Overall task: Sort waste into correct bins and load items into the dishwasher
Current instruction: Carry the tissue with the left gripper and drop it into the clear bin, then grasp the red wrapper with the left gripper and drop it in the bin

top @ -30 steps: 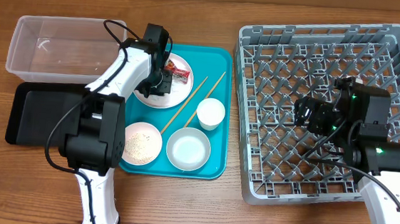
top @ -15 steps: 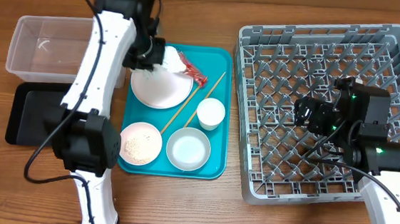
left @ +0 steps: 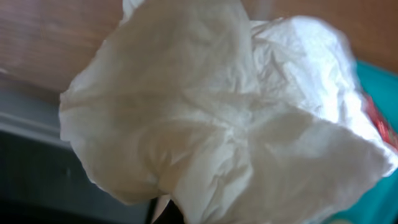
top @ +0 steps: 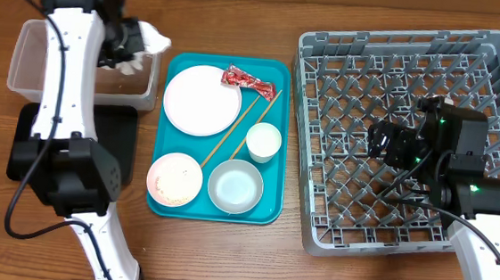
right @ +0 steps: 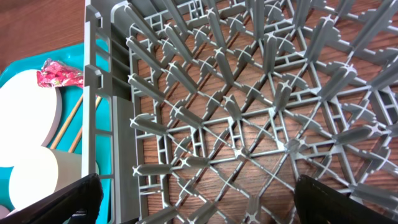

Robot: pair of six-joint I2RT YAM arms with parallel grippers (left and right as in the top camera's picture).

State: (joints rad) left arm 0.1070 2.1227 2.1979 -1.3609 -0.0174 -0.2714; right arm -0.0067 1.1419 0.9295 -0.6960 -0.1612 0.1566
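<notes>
My left gripper (top: pixel 135 43) is shut on the crumpled white tissue (top: pixel 156 38) and holds it over the right end of the clear tub (top: pixel 26 55). The tissue (left: pixel 217 112) fills the left wrist view. The red wrapper (top: pixel 248 82) lies on the teal tray by the white plate (top: pixel 201 100). The chopsticks (top: pixel 244 124), a cup (top: pixel 263 141), an empty bowl (top: pixel 235 185) and a bowl with rice (top: pixel 175 179) are on that tray. My right gripper (top: pixel 382 141) hangs open and empty over the grey dish rack (top: pixel 498 52). Its open fingers (right: pixel 205 208) frame the rack pegs (right: pixel 249 112).
The black tray (top: pixel 26 145) lies in front of the tub, partly hidden by my left arm. The teal tray (top: pixel 271 209) sits between the bins and the rack. The right wrist view shows the wrapper (right: pixel 56 73), the plate edge (right: pixel 25 106) and the chopsticks (right: pixel 71 124).
My left gripper lifted the tissue off the plate and carried it left and back to the clear tub. The wrapper stayed on the teal tray. The right arm has not moved.
</notes>
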